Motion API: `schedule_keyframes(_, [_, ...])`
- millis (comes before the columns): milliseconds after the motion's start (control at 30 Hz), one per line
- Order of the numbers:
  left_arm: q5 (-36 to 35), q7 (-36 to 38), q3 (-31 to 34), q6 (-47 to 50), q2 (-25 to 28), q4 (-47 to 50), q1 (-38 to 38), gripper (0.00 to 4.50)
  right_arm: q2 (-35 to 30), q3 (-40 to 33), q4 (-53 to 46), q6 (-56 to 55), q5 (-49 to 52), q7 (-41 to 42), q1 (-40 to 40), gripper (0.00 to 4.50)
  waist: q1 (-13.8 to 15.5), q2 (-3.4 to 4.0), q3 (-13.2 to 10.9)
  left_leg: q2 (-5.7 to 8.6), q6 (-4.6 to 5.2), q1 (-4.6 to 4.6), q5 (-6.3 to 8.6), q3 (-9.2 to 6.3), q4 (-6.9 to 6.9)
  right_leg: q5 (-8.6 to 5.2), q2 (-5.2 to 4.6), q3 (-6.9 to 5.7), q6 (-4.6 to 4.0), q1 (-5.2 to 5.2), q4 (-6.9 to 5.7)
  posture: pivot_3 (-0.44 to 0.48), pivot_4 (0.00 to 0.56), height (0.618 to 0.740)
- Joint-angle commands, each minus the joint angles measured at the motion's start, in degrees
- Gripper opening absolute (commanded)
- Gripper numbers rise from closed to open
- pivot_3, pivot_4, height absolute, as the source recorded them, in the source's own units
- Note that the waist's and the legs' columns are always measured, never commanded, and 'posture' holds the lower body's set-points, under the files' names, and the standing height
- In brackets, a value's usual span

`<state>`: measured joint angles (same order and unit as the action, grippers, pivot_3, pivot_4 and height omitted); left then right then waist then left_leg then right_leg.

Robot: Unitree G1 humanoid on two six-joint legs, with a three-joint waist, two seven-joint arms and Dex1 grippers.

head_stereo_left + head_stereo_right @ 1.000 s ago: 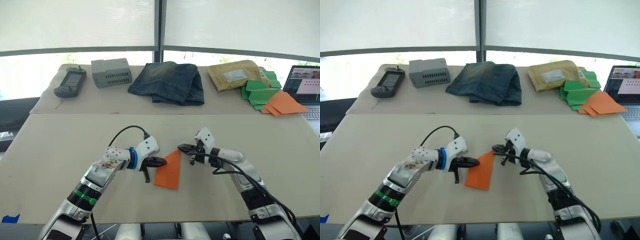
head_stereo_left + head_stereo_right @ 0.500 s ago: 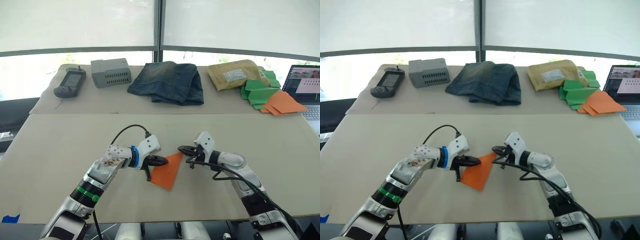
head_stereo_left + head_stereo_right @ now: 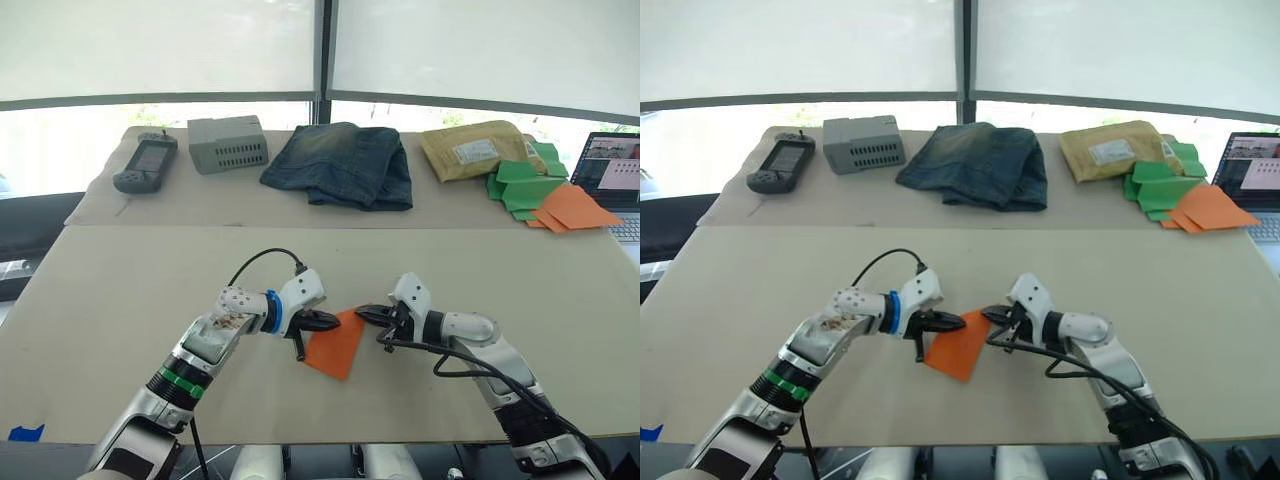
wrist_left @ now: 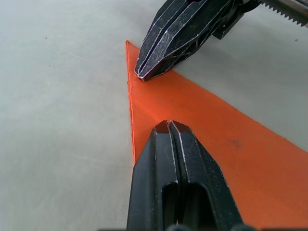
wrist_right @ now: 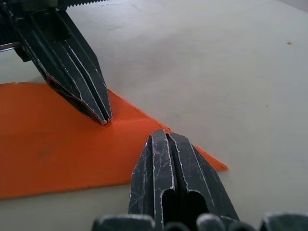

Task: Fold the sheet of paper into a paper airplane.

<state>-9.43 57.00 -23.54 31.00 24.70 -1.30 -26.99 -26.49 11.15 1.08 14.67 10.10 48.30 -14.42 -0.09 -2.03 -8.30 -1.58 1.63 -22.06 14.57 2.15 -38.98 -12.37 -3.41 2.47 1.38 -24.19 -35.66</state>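
The sheet of paper (image 3: 336,346) is bright orange and folded to a flat shape with one pointed corner. It lies on the tan table (image 3: 120,300) between my arms. My left gripper (image 3: 333,321) is shut, and its tip rests on the paper just behind that corner. My right gripper (image 3: 361,313) is shut too and comes in from the other side, its tip down on the paper close to the point. In the left wrist view the two tips stand a short way apart on the orange paper (image 4: 202,125).
On the far table lie a black handheld device (image 3: 145,162), a grey box (image 3: 228,143), folded jeans (image 3: 340,165), a padded envelope (image 3: 470,150), green folded papers (image 3: 525,185), paler orange papers (image 3: 570,208) and a laptop (image 3: 615,170).
Both grippers have stayed at the same height and shifted a little with the paper's pointed corner. The paper now lies flatter and looks shorter. The view has shifted slightly.
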Motion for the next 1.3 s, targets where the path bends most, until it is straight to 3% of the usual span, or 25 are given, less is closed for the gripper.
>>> schedule_keyframes(33, [2.33, -0.07, -2.79, -0.76, -1.36, -3.98, -0.51, 0.05, -0.08, 0.42, 3.26, -0.47, -2.74, -1.82, -0.75, 0.0, 0.19, 0.0, 0.0, 0.01, 0.0, 0.02, 0.0, 0.01, -0.01, 0.0, -0.01, 0.01, 0.0, 0.03, 0.0, 0.0, 0.15, 0.722])
schedule_keyframes(300, [3.33, -0.66, -2.52, -4.36, -5.49, -9.12, -3.48, 0.05, -0.44, 0.23, 5.45, -1.82, -3.21, -1.24, -0.44, 0.0, 0.58, -0.02, 0.01, 0.05, 0.01, -0.01, -0.01, 0.01, -0.03, 0.1, 0.01, 0.02, 0.17, 0.04, -0.01, 0.0, 0.15, 0.722])
schedule_keyframes(700, [6.64, -1.9, -4.28, -3.31, -6.59, -13.49, -3.3, 0.05, -2.79, -2.29, -4.42, -0.78, 1.24, 1.79, 3.78, 0.0, 0.7, -0.03, 0.02, 0.08, 0.01, -0.04, -0.01, -0.04, -0.03, 0.14, 0.0, 0.02, 0.26, 0.05, 0.02, 0.0, 0.15, 0.722])
schedule_keyframes(1300, [6.3, -2.04, -3.59, -3.08, -6.38, -12.52, -2.51, 0.05, -4.76, 6.32, -10.54, 3.63, -0.83, 4.37, 9.62, 0.0, 0.61, -0.16, 0.17, 0.02, 0.01, 0.04, 0.0, -0.05, 0.0, 0.01, 0.03, 0.0, 0.05, 0.07, 0.02, 0.0, 0.15, 0.722])
